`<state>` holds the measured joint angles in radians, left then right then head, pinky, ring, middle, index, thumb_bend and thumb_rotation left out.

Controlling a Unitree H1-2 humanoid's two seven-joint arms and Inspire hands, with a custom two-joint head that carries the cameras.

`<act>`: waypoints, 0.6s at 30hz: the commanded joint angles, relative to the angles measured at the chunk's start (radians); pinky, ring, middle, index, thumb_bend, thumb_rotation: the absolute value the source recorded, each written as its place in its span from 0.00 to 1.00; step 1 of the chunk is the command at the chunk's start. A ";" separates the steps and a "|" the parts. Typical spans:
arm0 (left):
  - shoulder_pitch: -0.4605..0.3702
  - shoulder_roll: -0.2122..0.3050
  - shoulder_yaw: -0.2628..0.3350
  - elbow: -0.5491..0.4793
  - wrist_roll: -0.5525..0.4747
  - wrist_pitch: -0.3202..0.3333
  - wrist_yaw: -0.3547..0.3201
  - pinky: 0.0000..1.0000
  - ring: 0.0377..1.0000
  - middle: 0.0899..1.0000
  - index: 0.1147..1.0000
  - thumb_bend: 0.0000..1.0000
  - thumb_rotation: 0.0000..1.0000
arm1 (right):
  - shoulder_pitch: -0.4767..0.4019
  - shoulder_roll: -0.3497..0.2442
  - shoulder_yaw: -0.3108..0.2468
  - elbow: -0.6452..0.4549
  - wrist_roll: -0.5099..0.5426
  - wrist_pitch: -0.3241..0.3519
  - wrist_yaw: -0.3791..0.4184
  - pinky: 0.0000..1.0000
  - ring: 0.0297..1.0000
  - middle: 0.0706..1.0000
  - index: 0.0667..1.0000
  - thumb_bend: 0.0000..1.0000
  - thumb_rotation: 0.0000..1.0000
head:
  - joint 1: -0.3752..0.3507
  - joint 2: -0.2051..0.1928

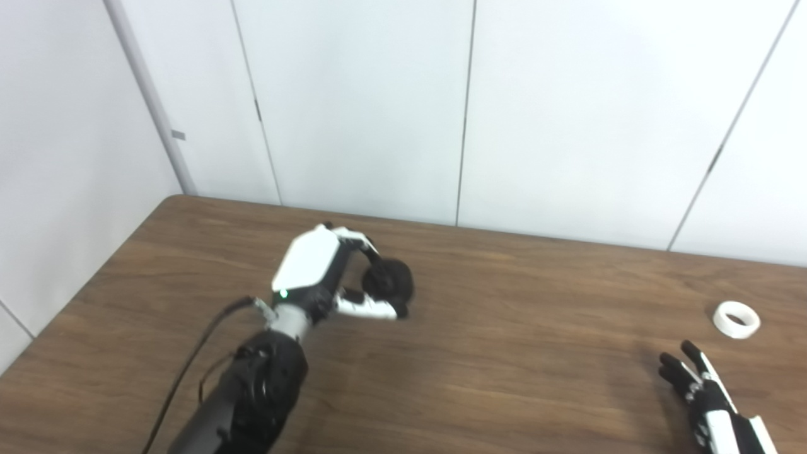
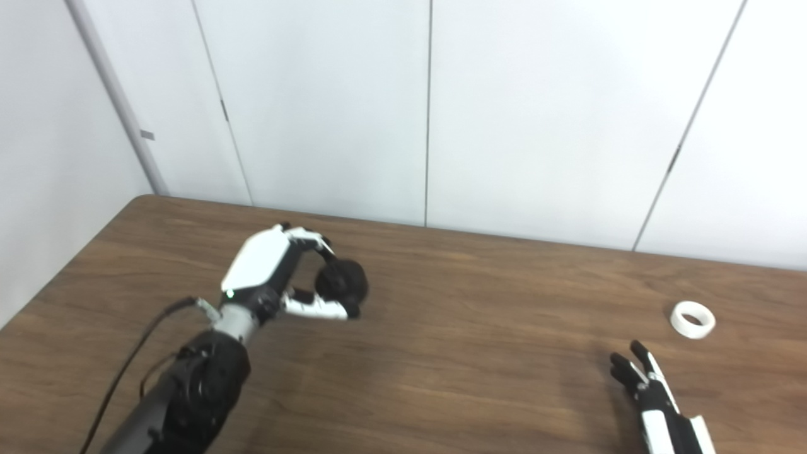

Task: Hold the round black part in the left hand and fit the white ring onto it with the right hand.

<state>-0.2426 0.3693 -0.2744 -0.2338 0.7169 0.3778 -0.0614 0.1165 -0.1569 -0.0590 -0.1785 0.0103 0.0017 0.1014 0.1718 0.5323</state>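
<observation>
Left of centre frame: left hand (image 1: 328, 274) clamped on round black part (image 1: 389, 282), lifted off table (image 1: 504, 353). Lower right: right hand (image 1: 700, 384) empty, fingers apart, near white ring (image 1: 736, 319) lying flat. Best pinched by rim, hole kept clear for fitting.

No readable text, labels, brands or numbers anywhere in either view.

Left hand (image 1: 328, 271): white faceted back shell, black frame, white finger segments with black tips, small green light at the base. Silver wrist collar; bulky black forearm; thin black cable looping alongside. Right hand (image 1: 700, 384): black fingers, white-and-black panels.
</observation>
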 commanded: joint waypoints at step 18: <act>0.188 -0.138 -0.137 -0.111 0.158 -0.130 -0.019 1.00 0.89 0.79 0.42 0.52 0.05 | -0.028 0.052 0.036 -0.096 -0.070 0.094 -0.047 1.00 0.91 0.89 0.96 0.59 1.00 | -0.127 0.052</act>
<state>-0.0506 0.2326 -0.4109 -0.3159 0.8591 0.2820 -0.0958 0.1085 -0.1113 -0.0268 -0.2448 -0.0583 0.0879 0.0605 0.0445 0.5829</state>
